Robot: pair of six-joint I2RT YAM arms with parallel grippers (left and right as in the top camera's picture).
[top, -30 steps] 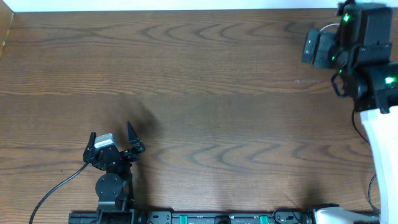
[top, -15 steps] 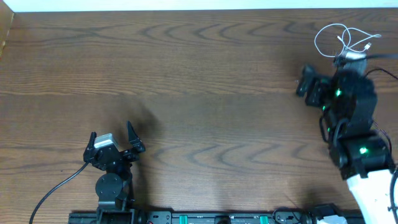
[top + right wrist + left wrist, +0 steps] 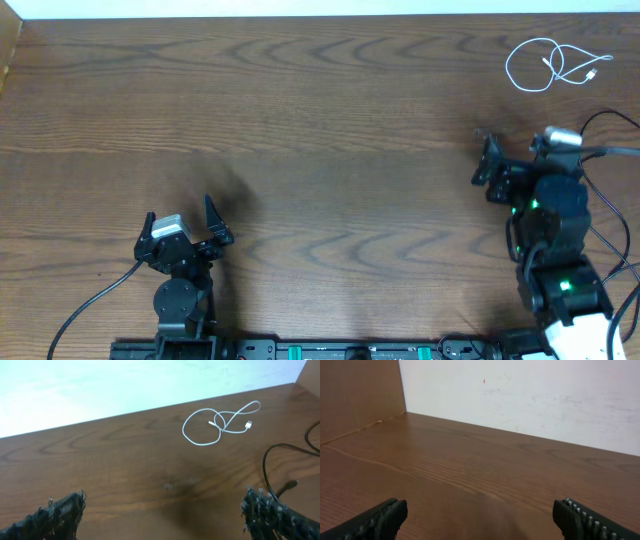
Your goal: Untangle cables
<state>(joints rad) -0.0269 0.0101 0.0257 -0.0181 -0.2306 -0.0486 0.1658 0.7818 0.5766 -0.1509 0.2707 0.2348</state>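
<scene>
Cables wait at the far right corner: the white cable (image 3: pixel 553 66) lies on the wooden table (image 3: pixel 320 120) close to its far edge, coiled in 1 large loop with smaller turns crossing it, both plug ends visible; a thin black cord (image 3: pixel 264 465) curves along the right edge, near the white cable but apart from it, and it cannot be told whether this is the 2nd cable or arm wiring. Judged from this, the 2 are not knotted together, while the white cable's own loops remain to be drawn out straight; no cable is in hand. The right gripper (image 3: pixel 165 512) hovers nearer the front of the table, jaws spread fully wide, holding and touching nothing; the left gripper (image 3: pixel 180 212), near the front edge at the left, is likewise wide apart and empty.
</scene>
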